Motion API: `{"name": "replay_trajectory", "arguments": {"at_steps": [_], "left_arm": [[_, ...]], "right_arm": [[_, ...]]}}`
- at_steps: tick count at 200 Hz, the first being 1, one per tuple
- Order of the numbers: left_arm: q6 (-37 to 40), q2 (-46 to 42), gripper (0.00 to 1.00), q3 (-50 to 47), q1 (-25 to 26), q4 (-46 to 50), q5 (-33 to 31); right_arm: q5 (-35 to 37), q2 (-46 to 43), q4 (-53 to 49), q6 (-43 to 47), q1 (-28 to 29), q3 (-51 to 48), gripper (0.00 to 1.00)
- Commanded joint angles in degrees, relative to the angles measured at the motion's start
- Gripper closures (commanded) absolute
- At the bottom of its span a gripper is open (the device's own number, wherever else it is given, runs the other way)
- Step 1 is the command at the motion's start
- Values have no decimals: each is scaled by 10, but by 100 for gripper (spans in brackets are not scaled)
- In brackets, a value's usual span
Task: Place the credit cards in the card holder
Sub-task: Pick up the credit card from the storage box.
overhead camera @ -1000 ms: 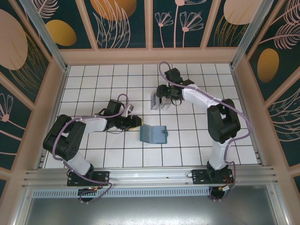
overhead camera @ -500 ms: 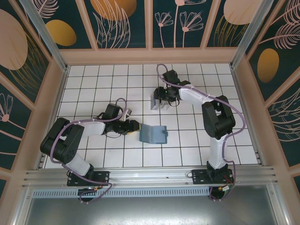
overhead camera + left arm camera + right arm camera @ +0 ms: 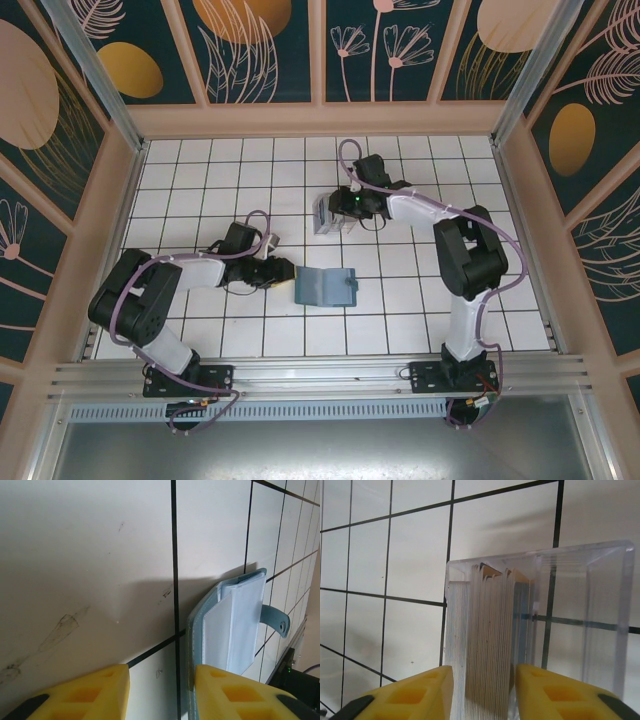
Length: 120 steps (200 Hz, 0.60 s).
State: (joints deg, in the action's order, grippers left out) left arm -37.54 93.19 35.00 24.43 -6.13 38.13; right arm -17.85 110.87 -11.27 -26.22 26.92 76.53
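The credit cards (image 3: 328, 214) stand on edge as a grey-silver stack (image 3: 487, 645) inside a clear plastic box (image 3: 590, 625) behind the middle of the floor. My right gripper (image 3: 345, 208) is at the box, open, and its yellow fingers (image 3: 410, 695) straddle the near end of the stack (image 3: 483, 692). The teal card holder (image 3: 326, 287) lies opened on the tiles, pale pockets (image 3: 235, 625) up and clasp tab to the right. My left gripper (image 3: 283, 272) is low at its left edge, open (image 3: 162, 692). The holder's stitched edge (image 3: 191, 650) runs just inside the right finger (image 3: 240, 695).
White tiled floor (image 3: 200, 180) with dark grout, walled by wooden panels and metal posts. The right arm's elbow (image 3: 475, 255) rises right of the holder. A metal rail (image 3: 320, 375) crosses the near edge.
The right gripper has lowered and shifted left over the card box, which slid slightly left. The left gripper has dropped closer to the holder's left edge.
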Motion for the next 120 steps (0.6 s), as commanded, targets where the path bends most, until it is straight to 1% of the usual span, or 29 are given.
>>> {"name": "replay_trajectory", "arguments": {"at_steps": [1,27,59,120], "left_arm": [[4,18,64,9,-2,16,-9],[5,20,67,18,-2,23,-10],[7,25,69,25,-2,31,-10],[12,27,70,32,-2,38,-8]], "right_arm": [[-26,-32,39,-5,-8,-16,68],[-35,-47,58,-4,-13,-35,74],[-47,-59,82,-9,-19,-53,82],[-50,-64,81,-6,-24,-59,91]]}}
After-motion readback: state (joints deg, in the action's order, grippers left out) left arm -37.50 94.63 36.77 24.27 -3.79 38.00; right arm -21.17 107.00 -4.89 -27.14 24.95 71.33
